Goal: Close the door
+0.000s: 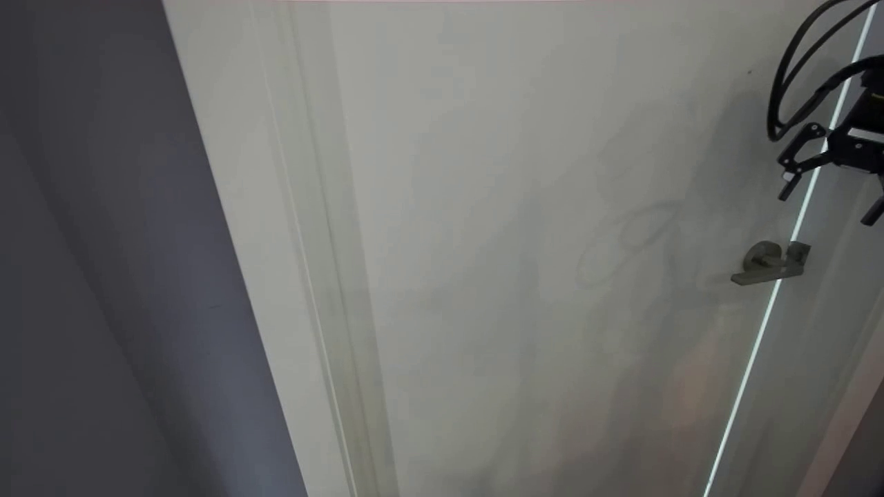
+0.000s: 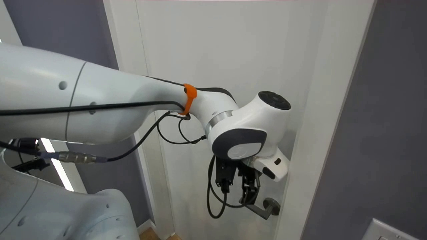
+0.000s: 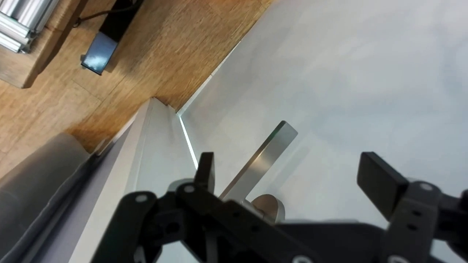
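Claw (image 3: pixel 289 164) spread wide near the door (image 1: pixel 497 179) — wrist view alone shows silvery bars (image 3: pixel 26 17).

Below the gripper (image 3: pixel 287 162), out ahead of it and off to one side in the wrist view, spreads a light brown wooden floor (image 3: pixel 98 86) with visible grain and thin seams. On it, well apart from the gripper, lies a long dark object (image 3: pixel 110 32) with a glossy end. A thin dark cable (image 3: pixel 98 14) runs between that and a wooden board (image 3: pixel 34 58), farther from the gripper; silver metal bars (image 3: pixel 20 25) lie on the board. In an exterior view a small patch of floor (image 2: pixel 149 234) shows lower than the gripper.
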`<act>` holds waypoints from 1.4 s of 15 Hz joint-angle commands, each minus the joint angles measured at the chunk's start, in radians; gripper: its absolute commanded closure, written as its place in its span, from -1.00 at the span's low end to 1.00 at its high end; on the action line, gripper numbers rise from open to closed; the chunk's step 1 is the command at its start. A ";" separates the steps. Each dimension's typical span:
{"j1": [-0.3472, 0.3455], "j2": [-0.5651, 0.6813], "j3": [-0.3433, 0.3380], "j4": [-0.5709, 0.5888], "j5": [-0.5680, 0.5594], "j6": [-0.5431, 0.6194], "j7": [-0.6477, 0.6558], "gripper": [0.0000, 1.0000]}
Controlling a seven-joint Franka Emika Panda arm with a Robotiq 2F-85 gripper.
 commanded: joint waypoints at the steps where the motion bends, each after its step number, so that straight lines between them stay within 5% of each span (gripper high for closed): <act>1: -0.020 -0.087 -0.010 -0.020 -0.020 -0.052 -0.069 -1.00; 17: -0.043 -0.254 0.005 -0.057 -0.091 -0.126 -0.139 -1.00; 21: -0.033 -0.211 -0.001 -0.032 -0.071 -0.117 -0.127 -1.00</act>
